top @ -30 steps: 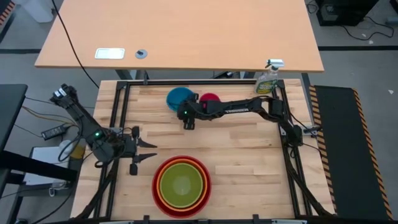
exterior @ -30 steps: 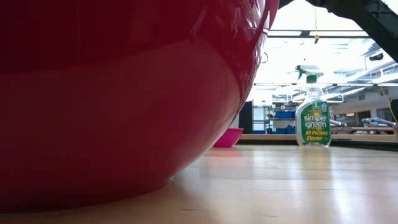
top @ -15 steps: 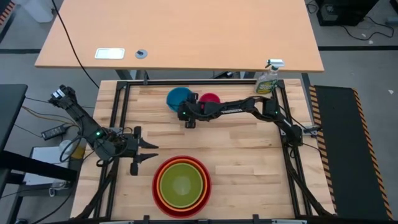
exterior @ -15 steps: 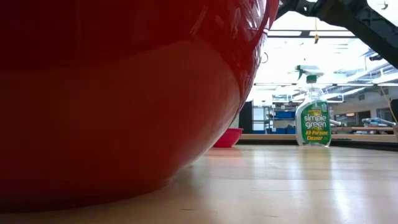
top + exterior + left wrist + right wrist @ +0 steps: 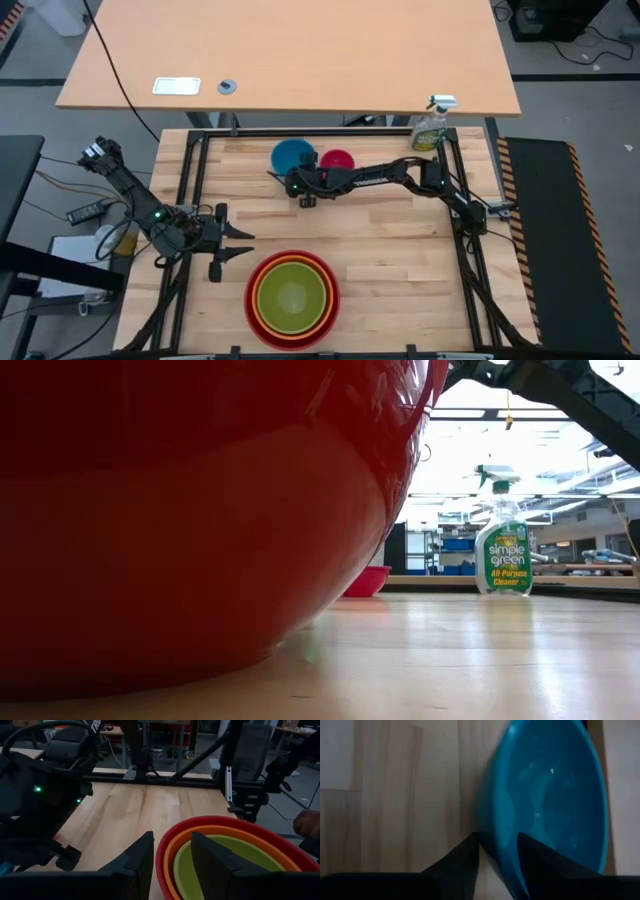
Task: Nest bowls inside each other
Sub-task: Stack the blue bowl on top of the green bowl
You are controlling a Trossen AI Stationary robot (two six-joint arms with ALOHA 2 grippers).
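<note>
A red bowl (image 5: 249, 300) stands near the table's front edge with an orange bowl (image 5: 257, 297) and a lime green bowl (image 5: 292, 296) nested in it. The red one fills the low view (image 5: 180, 510). At the far side a blue bowl (image 5: 293, 153) and a small pink bowl (image 5: 339, 160) stand side by side on the wood. My right gripper (image 5: 281, 178) is at the blue bowl's near rim and closing on it (image 5: 498, 837). My left gripper (image 5: 247, 245) hangs open to the left of the red bowl, touching nothing (image 5: 172, 855). My right gripper straddles the blue bowl's rim (image 5: 494, 827) on the bowl's near side, with one finger (image 5: 465, 855) outside the wall and the other (image 5: 540, 857) inside the hollow. The fingers slant down from the table's right. The bowl sits upright on the table.
A green spray bottle (image 5: 431, 128) stands at the far right corner (image 5: 503, 545). The black frame rails (image 5: 195, 170) run along the table's edges. Bare wood lies between the far bowls and the nested stack.
My right gripper has sunk toward the blue bowl's near rim and rolled a little. My left arm has kept still.
</note>
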